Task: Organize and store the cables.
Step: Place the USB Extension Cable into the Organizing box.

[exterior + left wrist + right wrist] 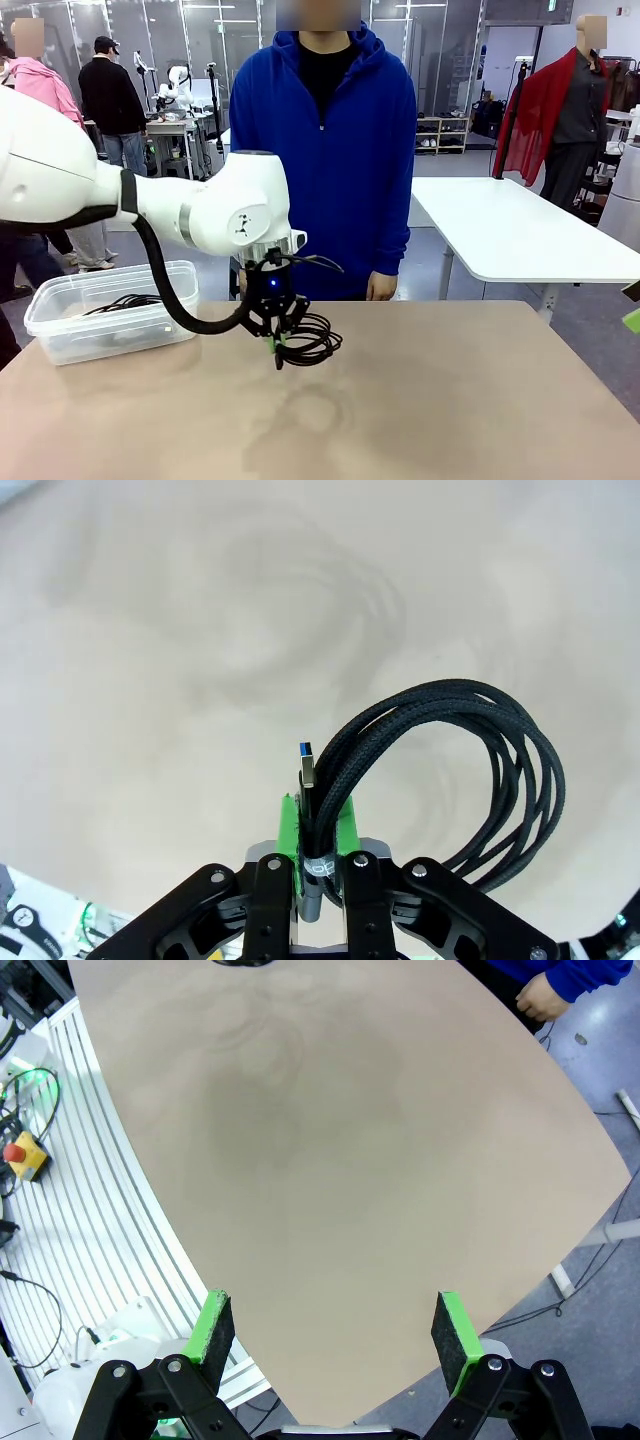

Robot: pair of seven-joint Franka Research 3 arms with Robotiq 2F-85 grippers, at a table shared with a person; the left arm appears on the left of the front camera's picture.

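Across the tan table [470, 400], a person in a blue hoodie [325, 150] is standing at the far edge while the robot's left arm [150, 200] is reaching in over the middle, a coiled black cable [310, 340] hanging from its left gripper [277, 345] clear of the tabletop. To the left, a clear plastic bin [110, 310] is sitting near the table's edge, already holding dark cord – how many coils lie inside is hard to tell.

The risk, as it looks from here, is in the grip: the jaws are pinching the gathered strands at only one side of the coil, beside a blue-tipped USB plug [306, 762], so the loops could be slipping loose or fanning out on the way to the bin. A dangling loop could also be catching on the bin's rim, leaving the coil draped over the wall rather than inside.

The left wrist view is giving what the front view cannot – the green pads [288, 825] clamped tight on the braided strands, the plug standing upright between them, the coil's shadow on the table below. The front view alone is placing the bin and the person. The right wrist view is showing the right gripper [330, 1325] with jaws spread wide and nothing between them, over bare table, with the person's hand [540, 998] at the far corner.
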